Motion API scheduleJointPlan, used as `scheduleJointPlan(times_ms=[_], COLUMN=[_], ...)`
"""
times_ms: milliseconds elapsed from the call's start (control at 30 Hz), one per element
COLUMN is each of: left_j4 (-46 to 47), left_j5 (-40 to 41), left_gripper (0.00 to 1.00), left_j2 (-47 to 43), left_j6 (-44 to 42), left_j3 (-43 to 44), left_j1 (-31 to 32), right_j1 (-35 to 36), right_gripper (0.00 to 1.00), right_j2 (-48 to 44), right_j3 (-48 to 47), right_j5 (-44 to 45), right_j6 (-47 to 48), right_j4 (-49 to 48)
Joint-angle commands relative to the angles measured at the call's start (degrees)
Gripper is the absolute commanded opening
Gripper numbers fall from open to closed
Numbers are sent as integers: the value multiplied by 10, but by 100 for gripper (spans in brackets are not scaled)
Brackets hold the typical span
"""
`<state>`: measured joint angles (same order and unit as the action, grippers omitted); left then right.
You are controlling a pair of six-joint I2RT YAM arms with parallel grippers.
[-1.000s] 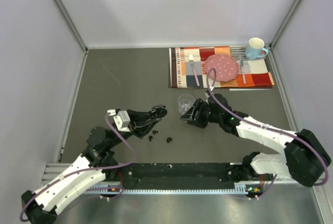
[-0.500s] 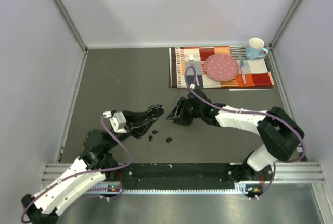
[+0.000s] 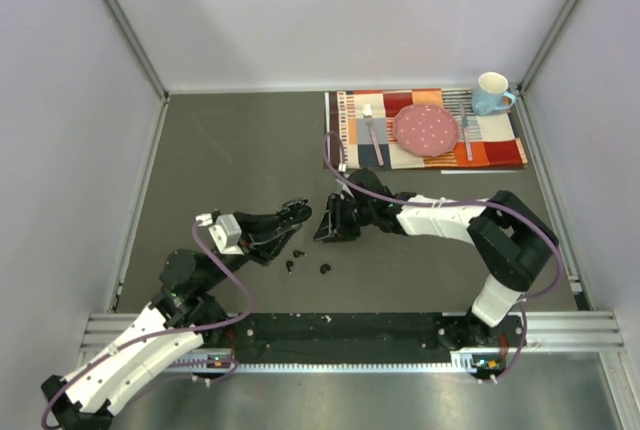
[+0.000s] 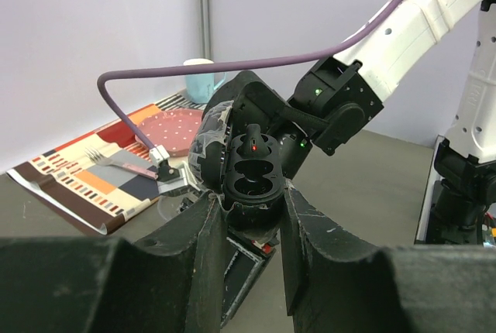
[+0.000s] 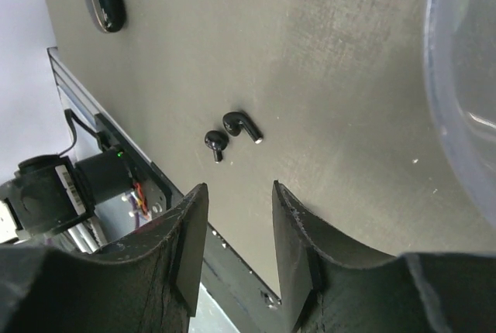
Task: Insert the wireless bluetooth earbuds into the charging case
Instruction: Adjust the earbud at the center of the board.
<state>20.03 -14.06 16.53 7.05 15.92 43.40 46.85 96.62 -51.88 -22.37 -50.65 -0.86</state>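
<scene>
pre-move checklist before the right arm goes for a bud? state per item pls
1. Grip: charging case clamped in left gripper: ok.
2. Lid open, one slot empty, an earbud in the other, both facing up: ok.
3. Picker free: right gripper has its jaws apart, nothing between them: ok.
4. Targets: two earbuds loose on the table, in plain sight of the right wrist camera: ok.
5. Gap between the right gripper and the held case: ok; they look very close from above; cannot tell how they compare in height.

The earbuds and charging case look glossy plastic, the table matt.
</scene>
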Motion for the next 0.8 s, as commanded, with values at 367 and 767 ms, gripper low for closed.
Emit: scheduleJointPlan(times_ms=[367, 767], left_j4=[28, 30], left_j5=[5, 11], left_gripper=[0, 0], left_j2=[6, -5], left_j6=[-8, 0], left_j3=[0, -2], left_j1=[1, 1], right_j1=[20, 42], right_gripper=[44, 42], right_j2=[-85, -58], right_j3=[0, 9], right_j5=[26, -19], right_j6=[120, 181], right_j4=[19, 13])
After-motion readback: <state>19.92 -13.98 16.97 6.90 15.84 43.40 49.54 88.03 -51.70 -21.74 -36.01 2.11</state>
